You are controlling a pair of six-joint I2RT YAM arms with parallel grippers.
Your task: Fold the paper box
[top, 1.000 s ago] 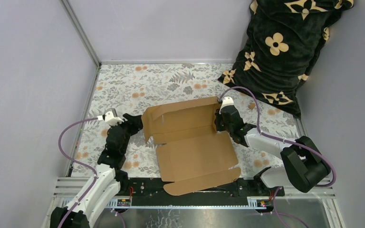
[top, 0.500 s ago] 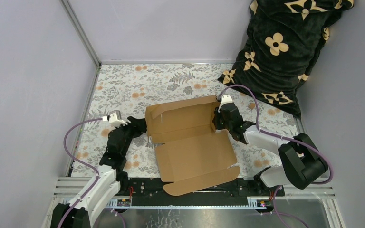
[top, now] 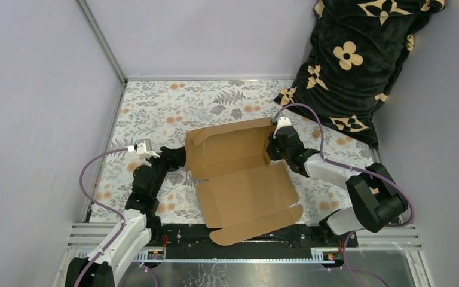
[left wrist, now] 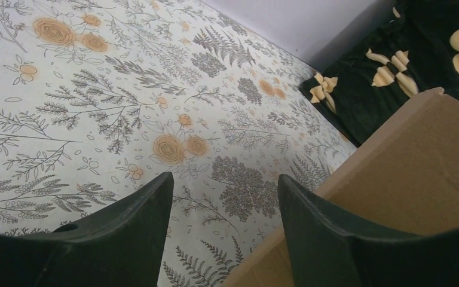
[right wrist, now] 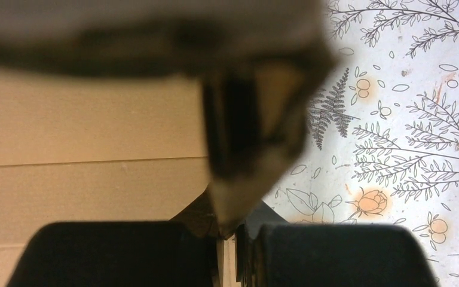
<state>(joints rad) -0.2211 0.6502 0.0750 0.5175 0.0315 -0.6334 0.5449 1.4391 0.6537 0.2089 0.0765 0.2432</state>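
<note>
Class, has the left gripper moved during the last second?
Yes: the left gripper shifted slightly right, away from the left rail, towards the box.

The paper box (top: 245, 185) is matt brown cardboard; the blanket (top: 358, 66) beyond the right gripper (top: 273, 145) looks plush.

Looks evenly, softly lit from overhead in the top view, sharp throughout, with thin shadows along the paper box (top: 245, 185) on the desk (top: 155, 101). Reads bright and crisp across the desk in the left wrist view. Comes out warmer and dimmer in the right wrist view, heavily blurred over the top and centre, sharp only at right.
</note>
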